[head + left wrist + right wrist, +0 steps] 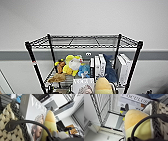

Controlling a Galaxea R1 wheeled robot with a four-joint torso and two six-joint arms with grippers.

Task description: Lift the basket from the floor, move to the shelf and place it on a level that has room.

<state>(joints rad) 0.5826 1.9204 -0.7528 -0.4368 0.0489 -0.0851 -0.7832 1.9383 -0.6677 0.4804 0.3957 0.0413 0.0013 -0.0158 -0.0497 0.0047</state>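
Nearest, low in both wrist views, the cream woven basket with a dark braided rim looks soft-sided and loaded: a white Vogue book and a yellow plush toy stand in it, so it likely sags and wants support at both ends by its thin dark loop handles. Whether either hand is closed on a handle I cannot tell. Farther, at the head view's centre, rises the black wire rack, its bare top tier above toys and books.
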